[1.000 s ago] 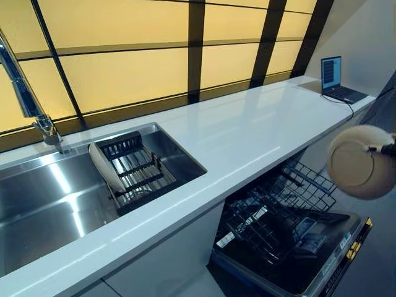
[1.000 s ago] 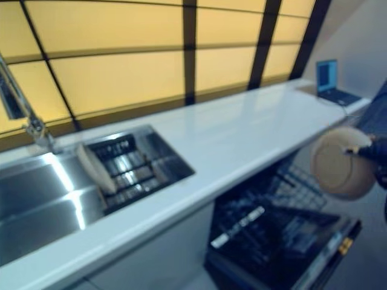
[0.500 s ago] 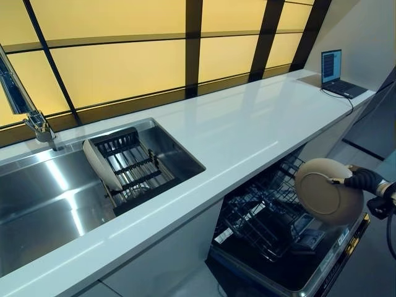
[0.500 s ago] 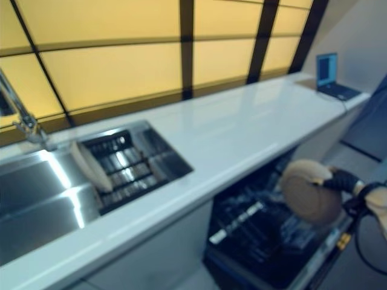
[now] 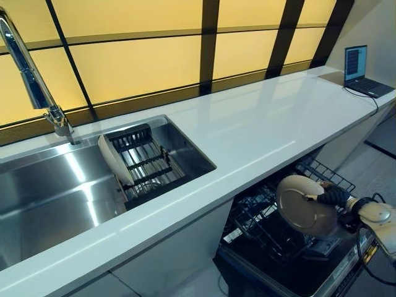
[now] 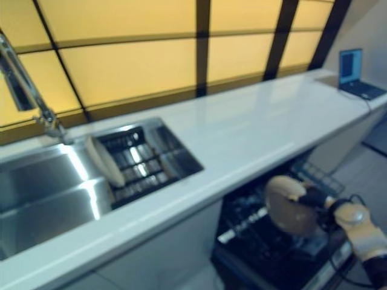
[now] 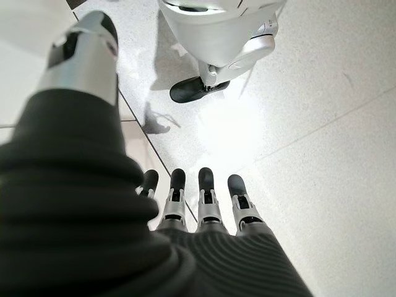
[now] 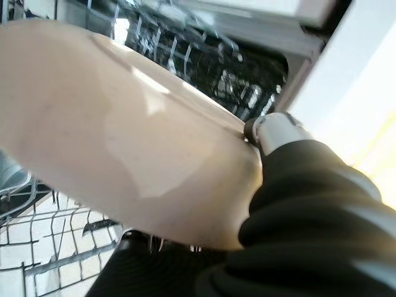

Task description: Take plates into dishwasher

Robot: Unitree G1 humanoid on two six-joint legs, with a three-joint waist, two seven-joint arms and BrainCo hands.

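Observation:
My right hand (image 5: 333, 196) is shut on the rim of a beige plate (image 5: 304, 205), holding it on edge just above the black wire rack (image 5: 266, 224) of the open dishwasher below the counter. The right wrist view fills with that plate (image 8: 117, 136), my thumb (image 8: 272, 131) pressed on its rim and the rack (image 8: 204, 62) behind it. A second beige plate (image 5: 114, 159) stands on edge in the black drying rack (image 5: 148, 170) in the steel sink (image 5: 49, 198). My left hand (image 7: 198, 210) hangs over the floor, fingers straight, holding nothing.
A long white counter (image 5: 247, 130) runs above the dishwasher, with an open laptop (image 5: 365, 71) at its far right end. A chrome tap (image 5: 37, 86) rises behind the sink. The dishwasher's lowered door (image 5: 322, 272) juts out over the floor.
My right hand has carried the plate down and to the left, from beside the counter's end to just over the dishwasher rack. The camera has shifted too.

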